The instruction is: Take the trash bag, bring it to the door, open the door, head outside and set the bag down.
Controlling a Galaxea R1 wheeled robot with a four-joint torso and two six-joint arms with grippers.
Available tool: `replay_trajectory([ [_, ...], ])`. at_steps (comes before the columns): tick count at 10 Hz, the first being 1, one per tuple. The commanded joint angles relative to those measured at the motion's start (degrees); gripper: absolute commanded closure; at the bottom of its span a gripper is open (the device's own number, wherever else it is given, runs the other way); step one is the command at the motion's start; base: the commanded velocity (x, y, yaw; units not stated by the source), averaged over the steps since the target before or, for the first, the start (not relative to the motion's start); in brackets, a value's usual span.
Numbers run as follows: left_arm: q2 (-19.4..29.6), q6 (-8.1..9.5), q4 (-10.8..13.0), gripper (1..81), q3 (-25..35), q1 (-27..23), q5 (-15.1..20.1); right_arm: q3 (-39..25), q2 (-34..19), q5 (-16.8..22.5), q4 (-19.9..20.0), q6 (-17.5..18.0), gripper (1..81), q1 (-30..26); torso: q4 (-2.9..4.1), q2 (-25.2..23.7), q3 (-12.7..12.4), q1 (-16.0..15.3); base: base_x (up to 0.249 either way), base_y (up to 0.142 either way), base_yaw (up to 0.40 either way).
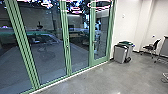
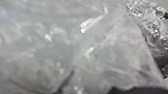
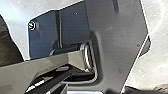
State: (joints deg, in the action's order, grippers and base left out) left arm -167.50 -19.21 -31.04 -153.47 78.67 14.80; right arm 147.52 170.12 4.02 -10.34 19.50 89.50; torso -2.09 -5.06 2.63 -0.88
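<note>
- Step in hand, I judge: carrying the trash bag (image 2: 105,57) to the door (image 1: 101,37), which is shut at one o'clock.
- The bag's crumpled clear plastic is close by the left wrist.
- I cannot tell whether the left tool or right tool is spread or pressed together.
- Next: approach the handle (image 1: 94,43), keeping the bag off the frame.

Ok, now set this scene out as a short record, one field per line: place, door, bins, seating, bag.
place: indoors, on a smooth grey floor
door: glass in a green frame, apparently shut, with a handle
bins: grey bin beside a bin with a green lid, near the white wall
seating: dark chair beyond the bins
bag: clear, crumpled plastic close to the left wrist camera
</note>
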Motion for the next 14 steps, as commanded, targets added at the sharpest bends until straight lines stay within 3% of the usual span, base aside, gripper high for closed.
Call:
replay_trajectory([
  [1,0.5,-0.03,0.0,81.1,-0.1,-4.2,4.4,0.0,0.2,3.0,-0.6,-0.1,1.0,-3.1,0.0,0.0,0.0,0.0,0.149,-0.098,0.0],
  [14,0.4,0.05,-0.1,81.1,-0.1,-4.1,4.4,0.5,0.8,3.1,-0.7,-0.1,1.0,-3.4,0.0,0.0,0.0,0.0,0.15,-0.099,0.0],
])
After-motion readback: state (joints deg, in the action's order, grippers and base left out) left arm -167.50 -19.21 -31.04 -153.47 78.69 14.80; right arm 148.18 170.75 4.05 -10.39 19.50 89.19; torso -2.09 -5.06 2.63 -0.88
